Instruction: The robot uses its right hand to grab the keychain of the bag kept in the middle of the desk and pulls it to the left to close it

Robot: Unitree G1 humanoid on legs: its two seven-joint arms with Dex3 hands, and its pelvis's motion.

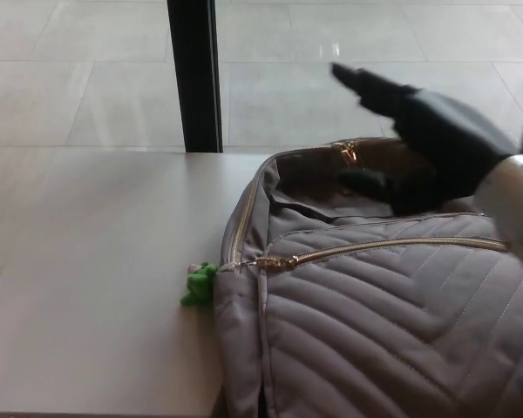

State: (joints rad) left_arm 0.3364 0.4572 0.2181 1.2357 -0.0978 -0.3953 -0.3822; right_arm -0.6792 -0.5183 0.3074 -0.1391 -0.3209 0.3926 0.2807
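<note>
Keychain point(198, 284), a small green squishy-looking figure, lies on the pale table point(87, 287) against the left edge of the grey quilted backpack point(375, 313). It's probably light and soft, so pinch its body. Black right hand point(436, 131) hovers above, fingers spread, empty.

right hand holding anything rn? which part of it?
Nothing held. The right hand hovers above the top of the bag, fingers apart and empty. The green keychain lies on the desk at the bag's left edge, clear of the hand.

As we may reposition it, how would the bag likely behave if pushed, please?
The bag probably sags rather than slides stiffly: its quilted fabric looks soft and its top slumps. Lying flat on the desk, it seems unlikely to tip.
</note>
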